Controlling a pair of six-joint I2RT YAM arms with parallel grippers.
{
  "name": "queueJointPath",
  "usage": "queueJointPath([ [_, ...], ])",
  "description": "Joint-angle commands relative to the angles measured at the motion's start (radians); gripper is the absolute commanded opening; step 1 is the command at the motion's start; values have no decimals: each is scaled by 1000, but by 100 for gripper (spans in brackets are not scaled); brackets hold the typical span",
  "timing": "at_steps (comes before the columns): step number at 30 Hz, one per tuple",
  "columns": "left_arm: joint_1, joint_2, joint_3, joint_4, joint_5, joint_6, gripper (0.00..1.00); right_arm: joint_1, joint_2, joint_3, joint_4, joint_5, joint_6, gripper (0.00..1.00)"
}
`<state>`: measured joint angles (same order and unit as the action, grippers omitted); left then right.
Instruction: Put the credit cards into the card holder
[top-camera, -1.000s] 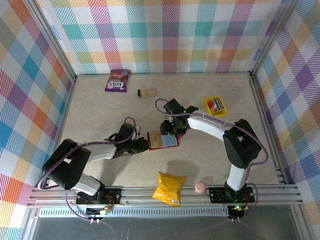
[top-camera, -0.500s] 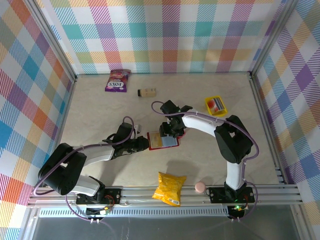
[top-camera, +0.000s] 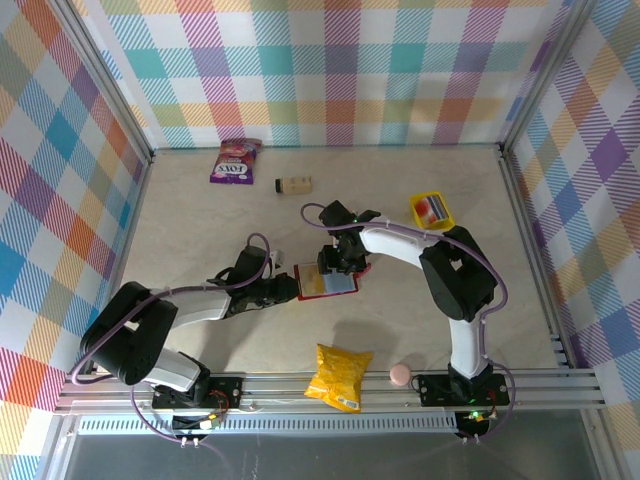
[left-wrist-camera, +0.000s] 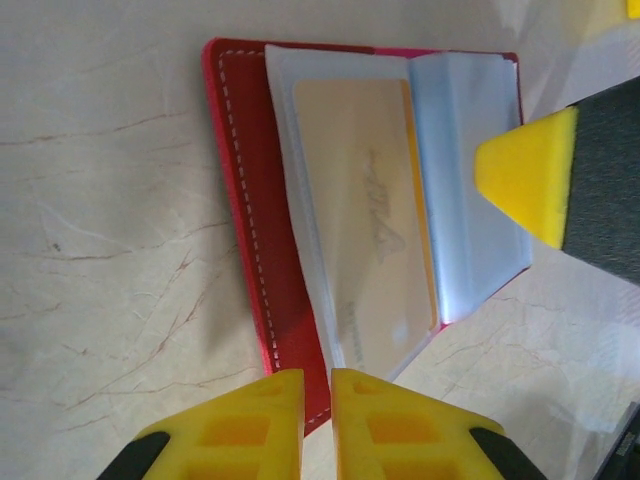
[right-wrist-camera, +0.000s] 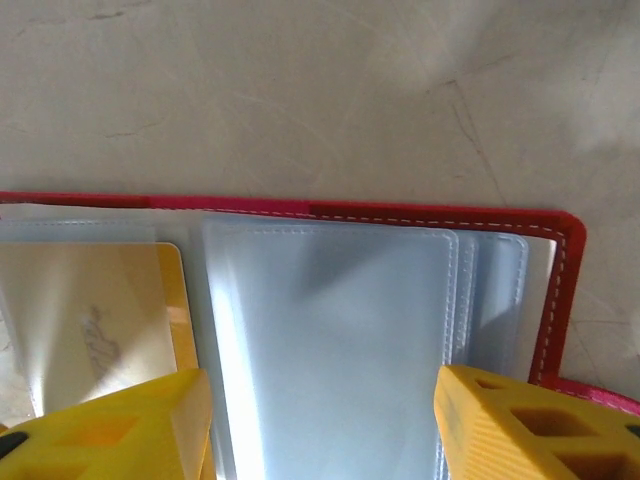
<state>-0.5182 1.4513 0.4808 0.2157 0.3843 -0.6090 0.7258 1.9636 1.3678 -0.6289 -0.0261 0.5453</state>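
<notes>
Where the card holder (top-camera: 326, 282) lies open on the pale, marbled tabletop (top-camera: 200, 220), we see it from above as a small red square between the two grippers. The left wrist view adds what that height hides: white stitching along the red cover (left-wrist-camera: 250, 220), cloudy clear plastic sleeves (left-wrist-camera: 460, 180), and a yellow credit card (left-wrist-camera: 365, 220) tucked inside one of them. The left gripper (left-wrist-camera: 317, 385) is closed, its yellow fingers pinching the holder's red edge, and its arm stretches low toward the holder's left side. The right gripper (right-wrist-camera: 320, 400) stands open with its fingers spread wide over the sleeves, and its arm curls in from the holder's right. Further right of the holder sits a small yellow tray (top-camera: 432, 211). A crinkled yellow snack bag (top-camera: 341, 377) lies between the holder and the arm bases.
</notes>
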Motion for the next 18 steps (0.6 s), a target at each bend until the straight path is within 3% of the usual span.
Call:
queueJointPath([
  [1, 6, 19, 5, 8, 23, 5, 15, -8, 26, 8, 0, -61, 23, 61],
  [18, 6, 6, 9, -18, 4, 5, 15, -16, -14, -45, 145, -234, 90, 56],
])
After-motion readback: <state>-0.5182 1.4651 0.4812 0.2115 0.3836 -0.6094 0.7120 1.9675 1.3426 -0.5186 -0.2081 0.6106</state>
